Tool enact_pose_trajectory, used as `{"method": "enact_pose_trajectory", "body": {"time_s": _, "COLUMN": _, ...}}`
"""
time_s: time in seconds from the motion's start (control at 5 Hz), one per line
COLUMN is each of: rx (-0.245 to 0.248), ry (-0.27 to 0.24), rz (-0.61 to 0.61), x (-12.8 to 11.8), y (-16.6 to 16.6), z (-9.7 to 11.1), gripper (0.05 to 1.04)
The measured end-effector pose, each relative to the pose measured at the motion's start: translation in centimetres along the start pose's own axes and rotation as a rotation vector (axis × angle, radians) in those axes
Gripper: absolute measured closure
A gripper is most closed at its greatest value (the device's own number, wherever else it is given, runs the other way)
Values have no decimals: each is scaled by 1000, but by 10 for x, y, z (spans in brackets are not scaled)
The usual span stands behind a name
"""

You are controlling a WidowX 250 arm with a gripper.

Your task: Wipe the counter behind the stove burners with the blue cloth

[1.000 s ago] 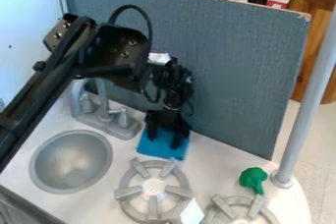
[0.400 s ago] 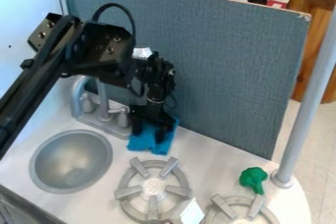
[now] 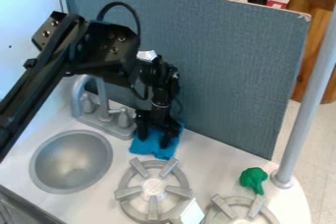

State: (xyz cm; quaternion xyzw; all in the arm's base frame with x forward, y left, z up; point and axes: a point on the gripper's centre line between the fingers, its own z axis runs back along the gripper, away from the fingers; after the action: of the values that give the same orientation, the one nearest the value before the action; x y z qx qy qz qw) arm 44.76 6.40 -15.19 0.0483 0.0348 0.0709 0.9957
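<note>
The black gripper [image 3: 153, 138] hangs low at the back of the counter, just right of the faucet. Its two fingers stand apart over a blue cloth [image 3: 152, 148], one at the cloth's left part and one at its right, with blue fabric showing between them. The cloth lies on the counter behind the left burner, its back part hidden by the gripper. Whether the fingers press on the cloth, I cannot tell.
A grey sink [image 3: 70, 161] and faucet [image 3: 105, 112] are at the left. The left burner [image 3: 154, 188] is in front of the cloth. Green toy broccoli [image 3: 253, 179] lies near a grey pole [image 3: 308, 95]. A blue-grey panel [image 3: 216, 70] rises behind.
The gripper and cloth have shifted left since the first frame, then slightly back right since the second. The cloth's outline has changed and looks more rumpled.
</note>
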Motion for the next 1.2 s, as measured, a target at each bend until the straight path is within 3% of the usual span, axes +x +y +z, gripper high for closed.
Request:
{"method": "enact_pose_trajectory", "body": {"time_s": 0.4, "rx": -23, "ry": -8, "rz": -169, "x": -18, "y": -64, "z": 5, "gripper": 83}}
{"method": "enact_pose_trajectory", "body": {"time_s": 1.2, "rx": -57, "ry": -39, "rz": -337, "x": -25, "y": -132, "z": 13, "gripper": 83}}
